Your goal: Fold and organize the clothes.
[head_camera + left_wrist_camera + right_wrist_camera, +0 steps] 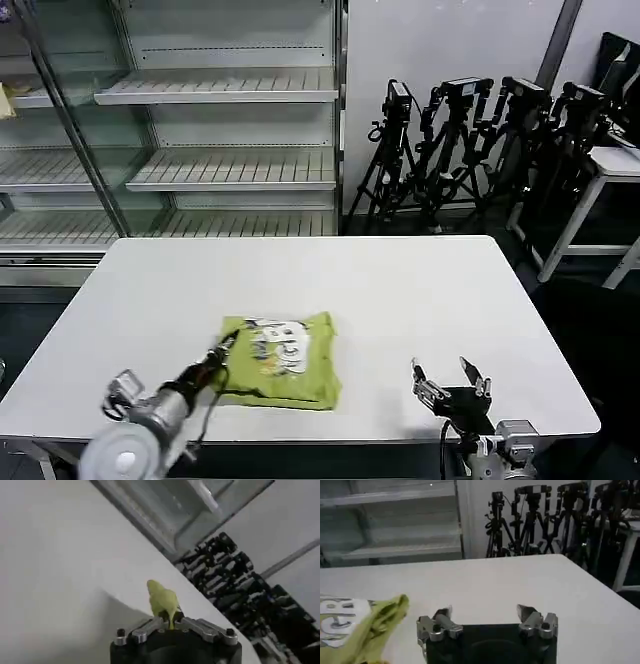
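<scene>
The clothes are one lime T-shirt [290,385], folded into a small packet near the table's front edge, with a white printed picture on its top face. My left gripper [224,350] is at the packet's left edge, shut on a pinch of the lime fabric [162,600], which stands up between the fingers of that left gripper [170,622]. My right gripper [450,385] hovers open over bare tabletop to the right of the shirt, apart from it. In the right wrist view the right gripper [485,611] holds nothing, and the shirt [370,625] lies off to one side.
The white table [380,280] has free room behind and to both sides of the shirt. Behind it stand empty metal shelves [220,90] and several black camera tripods [460,150]. A second white table [615,165] is at the far right.
</scene>
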Robot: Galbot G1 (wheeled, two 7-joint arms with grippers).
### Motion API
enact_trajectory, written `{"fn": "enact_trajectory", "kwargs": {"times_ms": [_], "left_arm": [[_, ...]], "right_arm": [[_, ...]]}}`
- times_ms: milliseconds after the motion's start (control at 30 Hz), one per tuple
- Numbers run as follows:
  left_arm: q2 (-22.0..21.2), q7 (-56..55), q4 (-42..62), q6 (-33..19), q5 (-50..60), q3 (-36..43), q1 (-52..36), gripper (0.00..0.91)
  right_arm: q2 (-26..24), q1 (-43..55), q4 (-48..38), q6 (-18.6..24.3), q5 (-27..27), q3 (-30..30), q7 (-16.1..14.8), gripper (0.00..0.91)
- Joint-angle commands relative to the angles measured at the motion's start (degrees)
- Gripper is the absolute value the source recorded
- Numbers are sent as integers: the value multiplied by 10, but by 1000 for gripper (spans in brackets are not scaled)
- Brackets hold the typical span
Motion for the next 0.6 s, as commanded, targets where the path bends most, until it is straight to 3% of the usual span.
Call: {"fn": "enact_trajectory", "kwargs": {"times_ms": [33, 200, 300, 400, 533, 600], "left_arm": [[219, 105, -17, 26, 138, -268, 37, 20], [323, 160, -16, 47, 211, -304, 27, 20], [334, 171, -32, 45, 273, -252, 23, 20], [301, 175, -54, 22, 380, -183, 43, 20], [222, 167, -27, -17, 540, 14, 44, 20], [196, 163, 4, -37, 596, 60, 40, 20]], "right_arm": [[-4, 15, -9, 2, 13, -3, -2, 907], [-4, 24, -11, 6, 20, -5, -4, 907], [-1, 22, -10, 9, 19, -6, -6, 907], [-1, 17, -10, 13, 18, -5, -8, 907], [-1, 8, -10, 17, 14, 1, -9, 907], [-2, 4, -9, 19, 9, 4, -9, 907]]}}
